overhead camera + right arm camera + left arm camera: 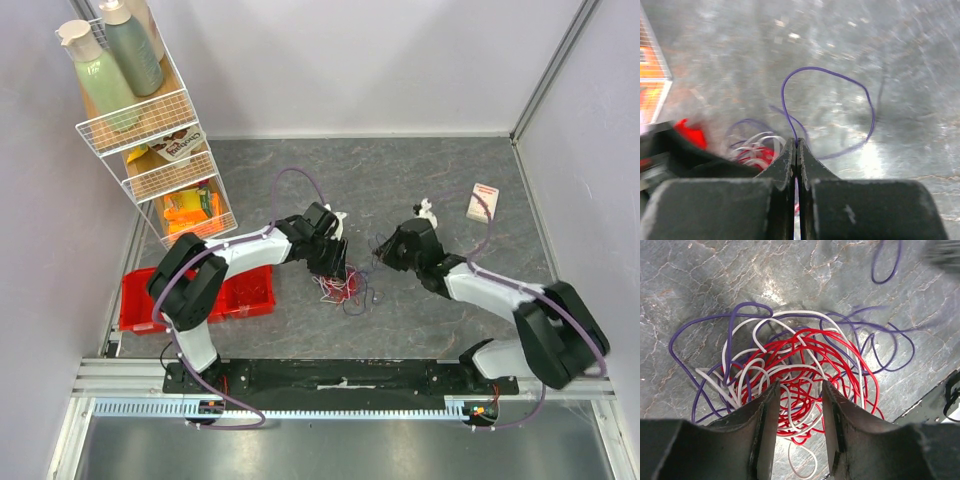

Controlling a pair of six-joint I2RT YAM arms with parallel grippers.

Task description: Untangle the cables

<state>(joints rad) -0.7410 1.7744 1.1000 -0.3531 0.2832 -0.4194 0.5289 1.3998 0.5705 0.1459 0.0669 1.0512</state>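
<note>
The cables [342, 288] lie in a red, white and purple tangle on the grey surface [420, 170], between the two arms. Red bins [245, 295] sit just left of the heap, with a wire rack [160, 150] behind them and a small box [483, 201] well off to the right. The left claw [799, 390] points down into the tangle, fingers apart, red and white loops in the gap. The right claw [796, 146] reaches in low and is pressed together on one purple cable [812, 68]; only its wrist view shows that pinch
</note>
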